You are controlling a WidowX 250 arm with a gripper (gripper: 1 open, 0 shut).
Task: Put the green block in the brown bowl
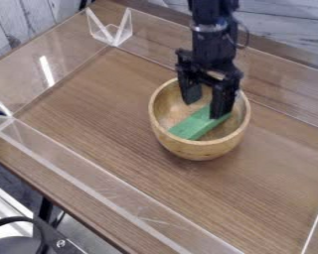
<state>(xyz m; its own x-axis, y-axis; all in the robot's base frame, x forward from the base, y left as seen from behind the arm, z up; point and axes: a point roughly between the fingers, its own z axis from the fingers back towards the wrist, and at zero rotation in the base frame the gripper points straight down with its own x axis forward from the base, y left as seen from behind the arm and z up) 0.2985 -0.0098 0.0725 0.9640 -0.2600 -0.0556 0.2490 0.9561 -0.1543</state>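
Now the gripper (206,94) is hanging with jaws spread and empty directly above the green block (194,126), which is lying slantwise inside the brown bowl (167,139).

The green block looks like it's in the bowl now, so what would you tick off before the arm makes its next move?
1. Green block inside the brown bowl: ok, it lies on the bowl's floor.
2. Gripper open: ok, its fingers stand spread apart.
3. Gripper free of the block: ok, the fingers sit above it with a gap showing.
4. Fingers clear of the bowl's rim for a straight lift: cannot tell, from this angle they overlap the far rim.
5. Bowl upright on the table: ok, it sits flat.
6. Block lying settled: cannot tell, its far end is partly hidden behind the gripper.
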